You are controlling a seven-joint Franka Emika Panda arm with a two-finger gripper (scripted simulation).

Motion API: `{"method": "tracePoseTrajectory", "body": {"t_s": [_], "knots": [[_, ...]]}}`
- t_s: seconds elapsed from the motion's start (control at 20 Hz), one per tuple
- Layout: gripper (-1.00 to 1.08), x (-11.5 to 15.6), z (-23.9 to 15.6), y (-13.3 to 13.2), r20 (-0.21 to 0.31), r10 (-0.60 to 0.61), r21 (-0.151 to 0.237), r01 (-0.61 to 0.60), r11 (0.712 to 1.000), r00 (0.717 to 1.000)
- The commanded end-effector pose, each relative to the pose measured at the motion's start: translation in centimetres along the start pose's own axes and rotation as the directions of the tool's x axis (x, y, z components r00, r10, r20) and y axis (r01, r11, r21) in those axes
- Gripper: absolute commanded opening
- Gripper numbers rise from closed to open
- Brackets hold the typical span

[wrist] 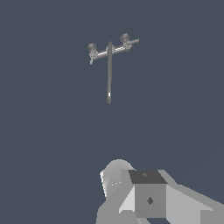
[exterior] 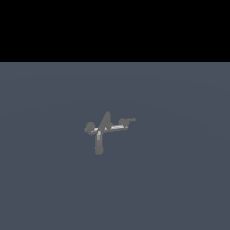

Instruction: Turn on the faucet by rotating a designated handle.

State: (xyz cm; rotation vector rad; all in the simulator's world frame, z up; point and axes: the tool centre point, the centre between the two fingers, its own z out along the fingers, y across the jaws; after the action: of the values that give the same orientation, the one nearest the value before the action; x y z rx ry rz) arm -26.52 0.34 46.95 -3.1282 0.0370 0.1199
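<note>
A flat slate-blue counter [exterior: 179,179] fills the scene under a black band. The faucet [exterior: 104,129] stands near its middle, the handle [exterior: 127,120] on the exterior view's right end. The end effector [wrist: 146,197] sits well apart; its grip state cannot be told.

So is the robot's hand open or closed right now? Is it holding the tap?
Gripper: cannot be told whether it is open or closed; its fingers are hard to make out. It holds nothing and is far from the faucet.
</note>
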Motion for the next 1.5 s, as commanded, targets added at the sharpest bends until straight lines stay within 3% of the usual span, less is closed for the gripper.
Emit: {"method": "tracePoseTrajectory", "body": {"t_s": [0.0, 0.45, 0.85, 1.15, 1.45], "knots": [[-1.0, 0.0, 0.0, 0.0, 0.0, 0.0, 0.0, 0.0, 1.0, 1.0], [-1.0, 1.1, 1.4, -0.7, -0.002, 0.048, 0.002, -0.048, 0.999, 0.999], [-1.0, 4.2, 5.0, -2.1, -0.008, 0.169, 0.008, -0.169, 0.986, 0.986], [-1.0, 7.6, 8.8, -3.2, -0.013, 0.294, 0.014, -0.294, 0.956, 0.956], [-1.0, 11.6, 12.8, -3.9, -0.017, 0.423, 0.023, -0.422, 0.906, 0.906]]}}
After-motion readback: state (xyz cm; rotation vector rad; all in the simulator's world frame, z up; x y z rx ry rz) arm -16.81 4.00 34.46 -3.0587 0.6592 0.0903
